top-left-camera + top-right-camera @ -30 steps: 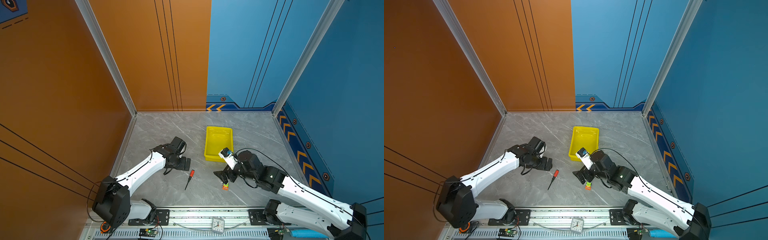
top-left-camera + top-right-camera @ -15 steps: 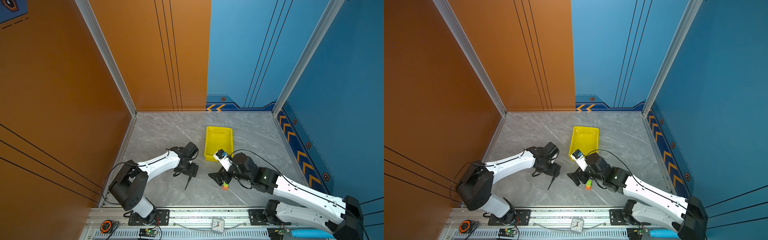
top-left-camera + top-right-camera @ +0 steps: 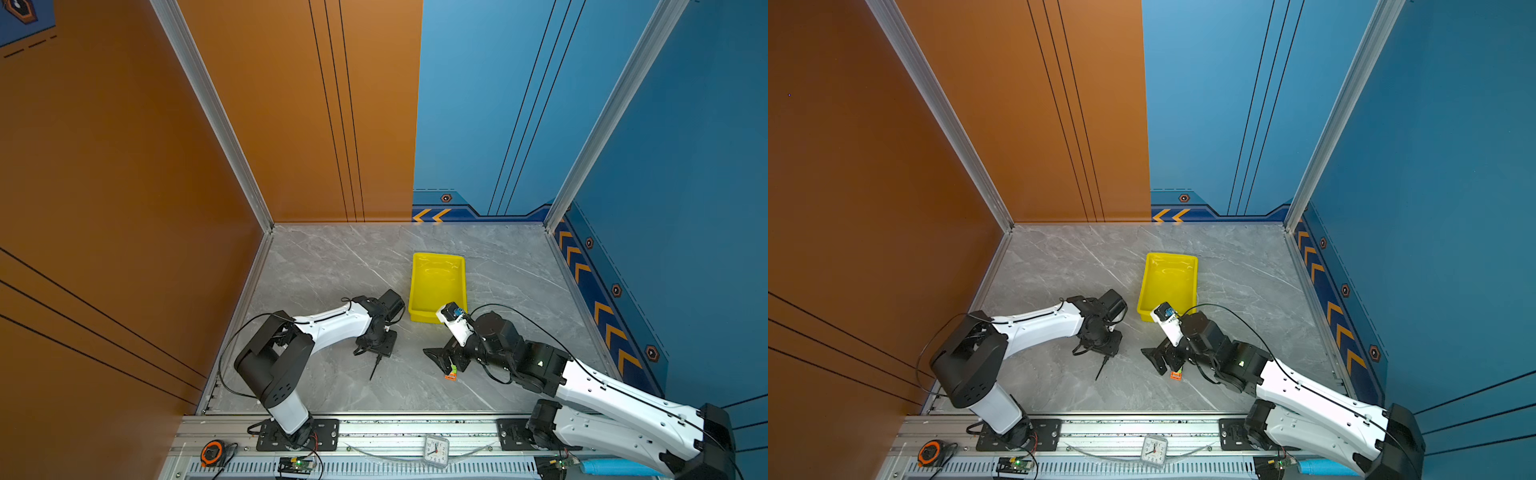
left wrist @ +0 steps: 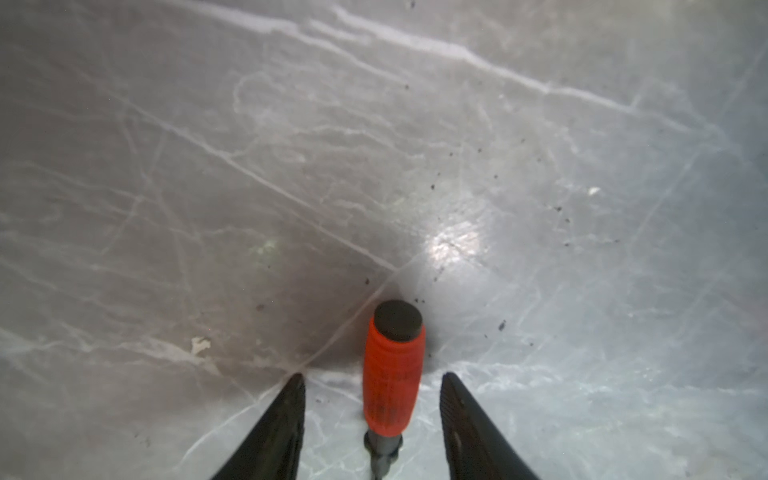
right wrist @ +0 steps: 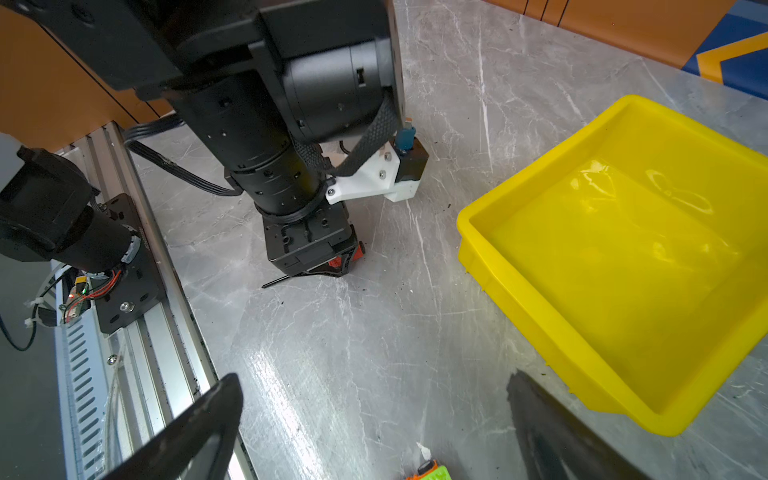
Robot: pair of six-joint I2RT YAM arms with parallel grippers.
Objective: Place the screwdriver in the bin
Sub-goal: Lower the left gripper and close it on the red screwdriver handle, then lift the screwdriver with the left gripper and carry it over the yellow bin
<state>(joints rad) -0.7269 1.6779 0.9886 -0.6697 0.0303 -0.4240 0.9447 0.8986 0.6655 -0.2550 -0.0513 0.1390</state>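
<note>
Screwdriver is seen lying flat on the table between the left fingers, its long axis running along the gap and its shaft pointing back toward the wrist. These fingers are held partly apart, with bare table on each side of the handle, so nothing is gripped. The bin stands near, empty. The right fingers are spread wide, empty and farther from the tool.

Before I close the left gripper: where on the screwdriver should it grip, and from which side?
Take the screwdriver by its orange-red handle, from above, one finger on each long side. It lies flat on the table; the handle is its thickest part, and the left gripper straddles it, open.
</note>
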